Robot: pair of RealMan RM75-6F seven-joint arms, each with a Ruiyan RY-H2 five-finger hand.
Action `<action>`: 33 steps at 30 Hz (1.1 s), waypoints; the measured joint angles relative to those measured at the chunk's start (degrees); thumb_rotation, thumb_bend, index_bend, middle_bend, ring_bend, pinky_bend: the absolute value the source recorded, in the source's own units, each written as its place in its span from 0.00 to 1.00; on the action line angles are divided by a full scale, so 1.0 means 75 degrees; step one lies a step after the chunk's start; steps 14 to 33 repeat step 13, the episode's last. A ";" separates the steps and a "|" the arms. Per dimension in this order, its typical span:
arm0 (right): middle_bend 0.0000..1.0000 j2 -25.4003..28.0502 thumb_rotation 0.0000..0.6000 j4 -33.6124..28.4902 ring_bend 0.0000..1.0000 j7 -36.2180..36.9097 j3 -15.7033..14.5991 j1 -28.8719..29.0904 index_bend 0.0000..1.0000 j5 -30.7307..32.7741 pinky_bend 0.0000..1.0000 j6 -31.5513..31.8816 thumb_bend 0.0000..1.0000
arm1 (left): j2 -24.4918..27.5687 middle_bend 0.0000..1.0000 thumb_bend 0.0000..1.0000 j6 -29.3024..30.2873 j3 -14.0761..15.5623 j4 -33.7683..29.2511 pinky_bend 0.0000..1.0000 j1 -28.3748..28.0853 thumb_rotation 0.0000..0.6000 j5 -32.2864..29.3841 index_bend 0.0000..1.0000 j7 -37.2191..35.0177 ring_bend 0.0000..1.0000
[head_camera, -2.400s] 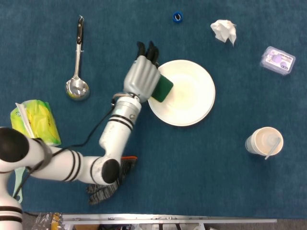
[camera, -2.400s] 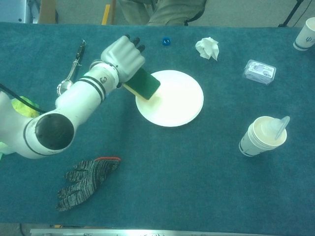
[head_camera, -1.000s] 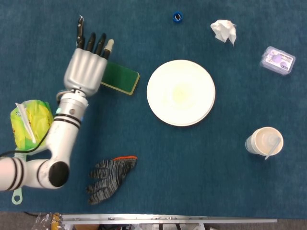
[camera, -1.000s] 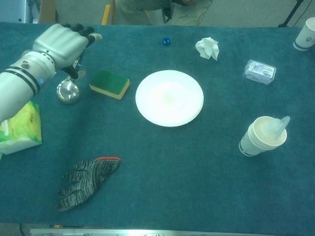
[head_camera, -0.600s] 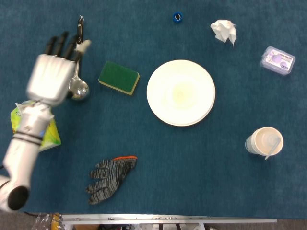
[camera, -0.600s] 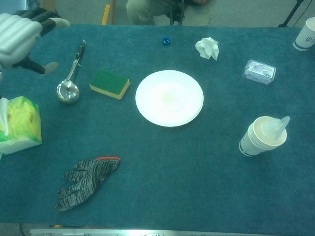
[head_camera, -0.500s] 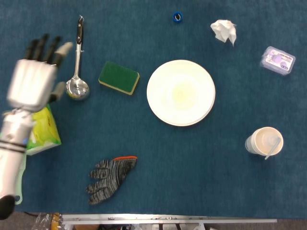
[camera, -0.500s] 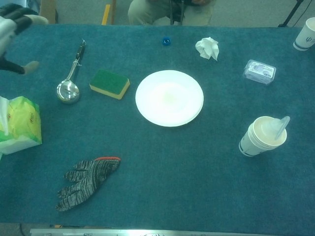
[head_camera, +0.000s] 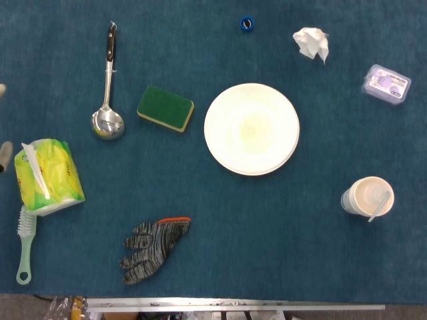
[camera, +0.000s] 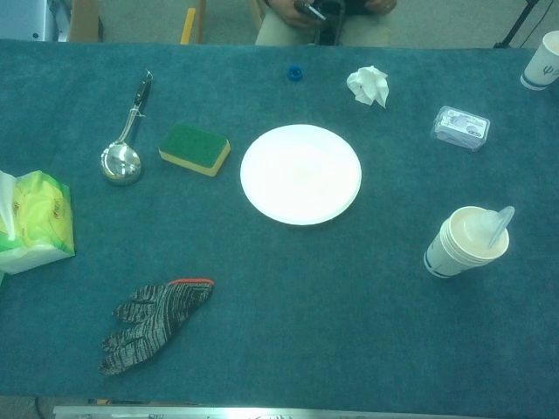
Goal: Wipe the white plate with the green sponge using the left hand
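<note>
Green sponge (head_camera: 165, 108) (camera: 195, 148): flat on the desk (head_camera: 220, 220), green face up, yellow layer showing along its lower edge; free of any grip; just left of the white plate (head_camera: 251, 129) (camera: 300, 174), apart from it by a narrow strip of blue cloth.

White plate: near mid-desk, upright on its base; faint yellowish patch at the centre (clearer from the head view).

Left of the sponge: metal ladle (head_camera: 107, 100) (camera: 122, 148), bowl toward the near side, dark handle pointing away; close to the sponge, not touching.

Further left, at the desk's edge: yellow-green tissue pack (head_camera: 47, 177) (camera: 31, 223), a white sheet sticking out of its top; pale green brush (head_camera: 25, 247) just below it, bristle end tucked against the pack (seen from the head view only).

Near side, below the sponge: grey knitted glove (head_camera: 153, 248) (camera: 153, 321) with an orange cuff, lying loose, well apart from the plate.

Right of the plate: paper cup (head_camera: 367, 197) (camera: 467, 240) with a plastic spoon inside, upright. Far right: small clear box (head_camera: 386, 85) with a purple label. Far side: crumpled white tissue (head_camera: 311, 43) and a small blue cap (head_camera: 247, 23), well apart from each other.

Left robot hand (head_camera: 5, 153): only two pale slivers at the left border of the head view, well clear of sponge and plate; cannot tell whether spread or curled. Right robot hand: outside both views.
</note>
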 measured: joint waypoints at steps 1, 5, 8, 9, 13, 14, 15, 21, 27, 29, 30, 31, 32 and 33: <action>0.24 0.0005 1.00 0.0004 0.12 0.0013 0.0002 -0.0007 0.17 -0.0001 0.26 0.0003 0.32 | 0.0019 0.09 0.29 0.0022 -0.0043 0.0028 0.10 0.0069 0.95 0.0039 0.16 -0.0056 0.00; 0.24 0.0018 1.00 0.0036 0.12 0.0103 -0.0001 -0.0039 0.17 0.0001 0.26 -0.0006 0.32 | 0.0045 0.10 0.29 0.0029 -0.0167 0.0058 0.10 0.0202 0.97 0.0102 0.16 -0.0159 0.00; 0.24 0.0025 1.00 0.0060 0.12 0.0143 -0.0003 -0.0058 0.17 0.0005 0.26 -0.0037 0.32 | 0.0020 0.10 0.29 -0.0002 -0.0309 0.0120 0.10 0.0314 0.99 0.0199 0.16 -0.0281 0.00; 0.24 0.0030 1.00 0.0058 0.12 0.0130 0.0000 -0.0058 0.17 0.0005 0.26 -0.0042 0.32 | 0.0020 0.10 0.29 -0.0032 -0.0329 0.0140 0.10 0.0337 0.99 0.0220 0.17 -0.0279 0.00; 0.24 0.0046 1.00 0.0008 0.12 0.0076 0.0026 -0.0053 0.17 -0.0031 0.26 -0.0028 0.32 | 0.0055 0.10 0.29 -0.0247 -0.0371 0.0123 0.10 0.0401 0.99 0.0214 0.17 -0.0054 0.00; 0.24 0.0046 1.00 0.0008 0.12 0.0076 0.0026 -0.0053 0.17 -0.0031 0.26 -0.0028 0.32 | 0.0055 0.10 0.29 -0.0247 -0.0371 0.0123 0.10 0.0401 0.99 0.0214 0.17 -0.0054 0.00; 0.24 0.0046 1.00 0.0008 0.12 0.0076 0.0026 -0.0053 0.17 -0.0031 0.26 -0.0028 0.32 | 0.0055 0.10 0.29 -0.0247 -0.0371 0.0123 0.10 0.0401 0.99 0.0214 0.17 -0.0054 0.00; 0.24 0.0046 1.00 0.0008 0.12 0.0076 0.0026 -0.0053 0.17 -0.0031 0.26 -0.0028 0.32 | 0.0055 0.10 0.29 -0.0247 -0.0371 0.0123 0.10 0.0401 0.99 0.0214 0.17 -0.0054 0.00; 0.24 0.0046 1.00 0.0008 0.12 0.0076 0.0026 -0.0053 0.17 -0.0031 0.26 -0.0028 0.32 | 0.0055 0.10 0.29 -0.0247 -0.0371 0.0123 0.10 0.0401 0.99 0.0214 0.17 -0.0054 0.00; 0.24 0.0046 1.00 0.0008 0.12 0.0076 0.0026 -0.0053 0.17 -0.0031 0.26 -0.0028 0.32 | 0.0055 0.10 0.29 -0.0247 -0.0371 0.0123 0.10 0.0401 0.99 0.0214 0.17 -0.0054 0.00; 0.24 0.0046 1.00 0.0008 0.12 0.0076 0.0026 -0.0053 0.17 -0.0031 0.26 -0.0028 0.32 | 0.0055 0.10 0.29 -0.0247 -0.0371 0.0123 0.10 0.0401 0.99 0.0214 0.17 -0.0054 0.00; 0.24 0.0046 1.00 0.0008 0.12 0.0076 0.0026 -0.0053 0.17 -0.0031 0.26 -0.0028 0.32 | 0.0055 0.10 0.29 -0.0247 -0.0371 0.0123 0.10 0.0401 0.99 0.0214 0.17 -0.0054 0.00; 0.24 0.0046 1.00 0.0008 0.12 0.0076 0.0026 -0.0053 0.17 -0.0031 0.26 -0.0028 0.32 | 0.0055 0.10 0.29 -0.0247 -0.0371 0.0123 0.10 0.0401 0.99 0.0214 0.17 -0.0054 0.00; 0.24 0.0046 1.00 0.0008 0.12 0.0076 0.0026 -0.0053 0.17 -0.0031 0.26 -0.0028 0.32 | 0.0055 0.10 0.29 -0.0247 -0.0371 0.0123 0.10 0.0401 0.99 0.0214 0.17 -0.0054 0.00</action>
